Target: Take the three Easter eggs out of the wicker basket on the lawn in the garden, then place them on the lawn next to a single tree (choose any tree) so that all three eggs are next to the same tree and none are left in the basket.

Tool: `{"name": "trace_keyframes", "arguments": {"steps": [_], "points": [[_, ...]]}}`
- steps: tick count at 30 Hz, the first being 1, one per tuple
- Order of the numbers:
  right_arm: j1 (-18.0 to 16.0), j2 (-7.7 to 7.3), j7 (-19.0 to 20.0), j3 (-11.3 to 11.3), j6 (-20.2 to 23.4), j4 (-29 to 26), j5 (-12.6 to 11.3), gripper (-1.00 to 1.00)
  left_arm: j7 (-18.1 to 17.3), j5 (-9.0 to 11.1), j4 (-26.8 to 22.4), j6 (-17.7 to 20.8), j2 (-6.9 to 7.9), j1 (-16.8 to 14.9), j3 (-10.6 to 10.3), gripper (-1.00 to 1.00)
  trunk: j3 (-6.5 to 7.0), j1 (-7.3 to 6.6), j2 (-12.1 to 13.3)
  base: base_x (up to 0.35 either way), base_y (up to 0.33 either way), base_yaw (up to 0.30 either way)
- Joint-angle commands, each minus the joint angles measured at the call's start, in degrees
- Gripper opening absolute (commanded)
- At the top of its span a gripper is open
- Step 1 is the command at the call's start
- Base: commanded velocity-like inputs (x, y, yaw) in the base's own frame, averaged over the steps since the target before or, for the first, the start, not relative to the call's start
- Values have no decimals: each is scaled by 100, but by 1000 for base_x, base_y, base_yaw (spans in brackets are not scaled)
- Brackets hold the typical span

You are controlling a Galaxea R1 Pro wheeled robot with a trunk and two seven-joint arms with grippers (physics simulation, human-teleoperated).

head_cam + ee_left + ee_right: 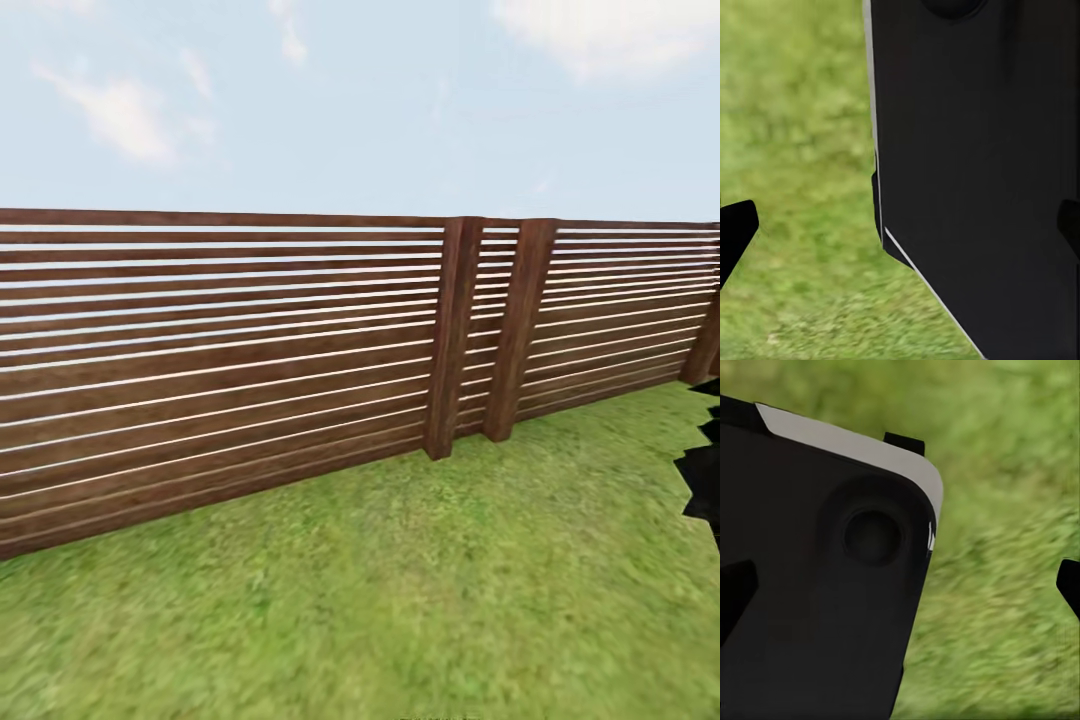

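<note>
The lawn [400, 590] of mottled green grass spreads across the lower part of the head view. The Easter eggs and the wicker basket are out of view. In the left wrist view my left gripper [900, 229] is open, its dark fingertips [735, 232] far apart, with a black panel of the robot's body [975, 150] and grass beyond it. My right gripper [900, 585] is open too, with nothing between its fingertips [1070, 583]; a black rounded body part [832, 570] and grass lie behind.
A brown horizontal-slat wooden fence [200, 350] with two thick posts [452, 335] runs across the garden close ahead, slanting away to the right. A dark jagged shape [706, 470] juts in at the right edge over the grass.
</note>
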Motion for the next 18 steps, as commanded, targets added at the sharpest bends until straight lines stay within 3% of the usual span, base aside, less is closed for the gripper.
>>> {"name": "trace_keyframes", "arguments": {"steps": [1,18], "points": [[-10,-1,-2,23,-41,26,15,100,4,-5,3,-8,-5,-1,-11,100,-4,0,-3,0,0,-285],[-9,-6,-2,23,-41,26,9,100,4,-17,-5,-8,3,-1,-22,100,-4,0,-3,0,0,-285]]}}
